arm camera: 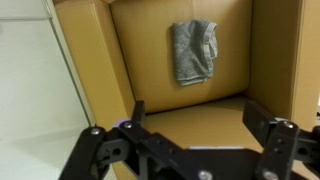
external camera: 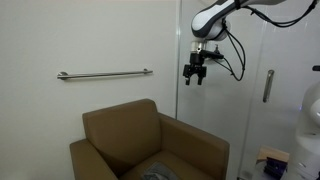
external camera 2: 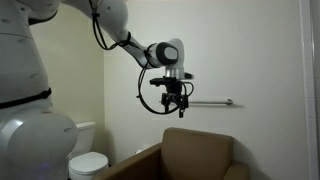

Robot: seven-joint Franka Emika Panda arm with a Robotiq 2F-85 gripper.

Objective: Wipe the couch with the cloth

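Note:
The couch (external camera: 150,145) is a tan-brown armchair with wide square arms; it shows in both exterior views (external camera 2: 200,155) and fills the wrist view (arm camera: 165,60). The cloth (arm camera: 193,50), a small grey rag with darker folds, lies on the seat cushion, and its edge peeks at the bottom of an exterior view (external camera: 158,173). My gripper (external camera: 194,74) hangs high in the air above the couch, well clear of it, also seen from the other side (external camera 2: 176,103). In the wrist view the gripper (arm camera: 195,118) is open, nothing between its fingers (arm camera: 262,118).
A metal grab bar (external camera: 104,74) is fixed to the wall behind the couch. A glass door with a handle (external camera: 267,85) stands beside the arm. A white toilet (external camera 2: 85,160) sits by the couch. A wooden-topped stand is by my base.

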